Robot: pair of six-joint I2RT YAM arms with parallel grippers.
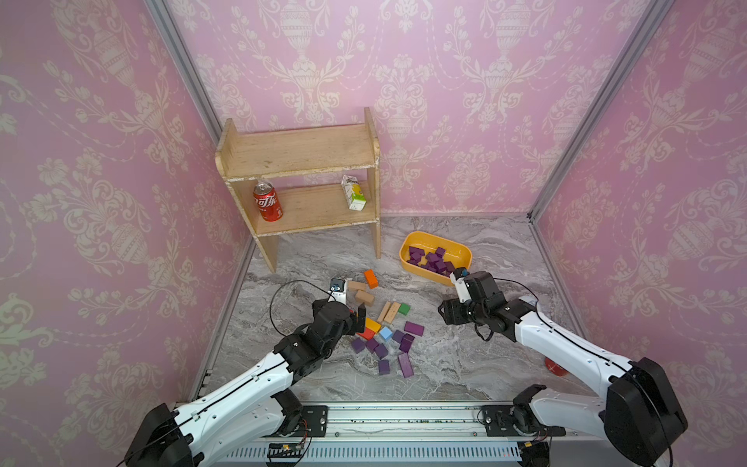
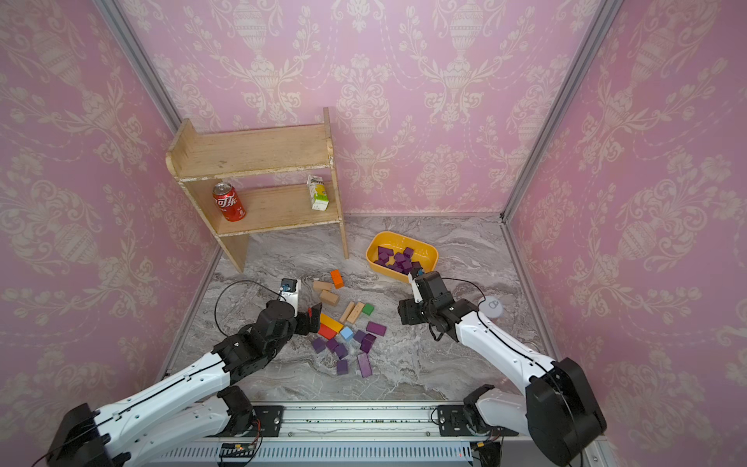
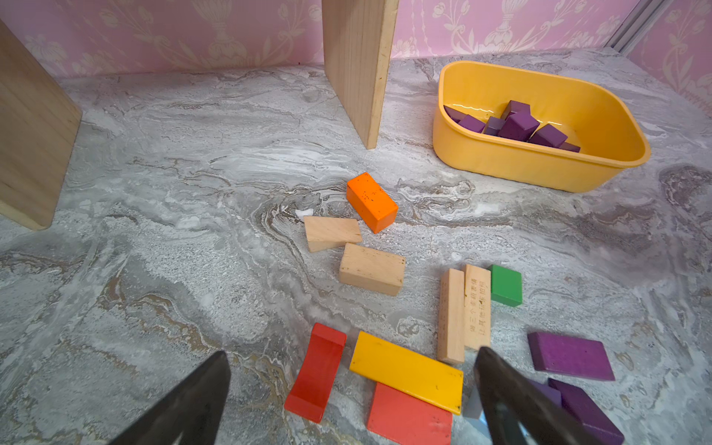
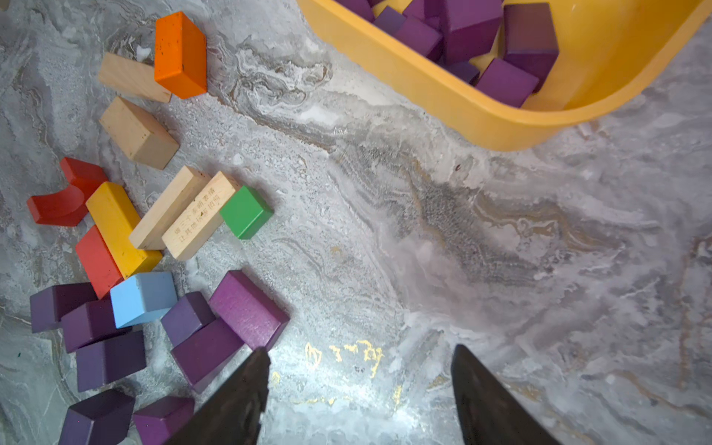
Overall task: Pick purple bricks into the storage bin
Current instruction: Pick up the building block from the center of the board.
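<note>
Purple bricks point(image 1: 414, 328) are in two places. A jumbled heap fills the storage bin point(image 1: 454, 247), and eight or so lie loose on the tabletop point(image 1: 465, 364), well apart from the bin on its near left side, among coloured blocks point(image 1: 385, 334).

For writing, a red can point(image 1: 267, 201) on the wooden shelf point(image 1: 299, 149), behind and left of the bin, carries white Chinese Coca-Cola script. The carton point(image 1: 354, 193) beside it has print too small to read. A tan block point(image 4: 198, 215) bears two lines of small Chinese characters.

The bricks are matte dark purple, either cubes or short bars. One flat slab lies roughly parallel to the bin's long side, while the longest bar point(image 1: 405, 364) lies flat with its far end aimed somewhat left of the bin.

Just beside the bin's near corner, the right end effector point(image 4: 361, 348) has its fingers spread over bare tabletop, holding nothing. Farther from the bin, the left end effector point(image 3: 352, 350) gapes wide and empty over the red and yellow blocks.
</note>
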